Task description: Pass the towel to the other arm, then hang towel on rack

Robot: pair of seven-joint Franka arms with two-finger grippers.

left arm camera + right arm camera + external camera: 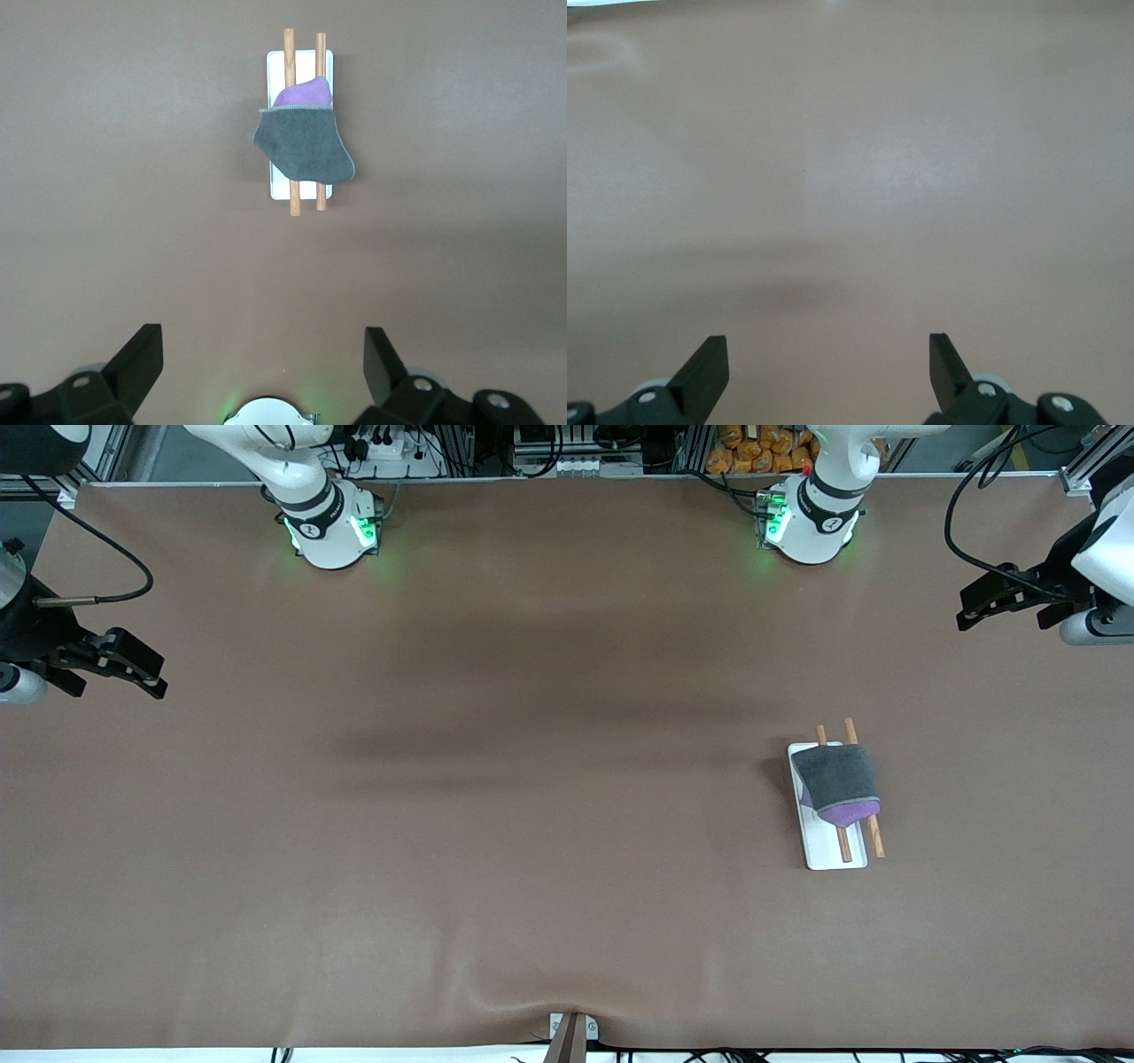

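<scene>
I see the brown bench (532, 824) cover rippling slightly at its near edge, where a small metal bracket (571, 1032) sits mid-edge. Above the bench's top edge, I see orange packets (762, 450) piled among cables.

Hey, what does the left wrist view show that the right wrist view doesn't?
Only the left wrist view shows the towel, dark grey with a purple corner, draped over the two wooden rods of the rack, which stands on a white base on the table. It also shows the left gripper, open and empty. Only the right wrist view shows the right gripper, also open, over bare table with nothing else in sight. Both share the brown table surface and a pair of spread black fingers along one edge.
</scene>
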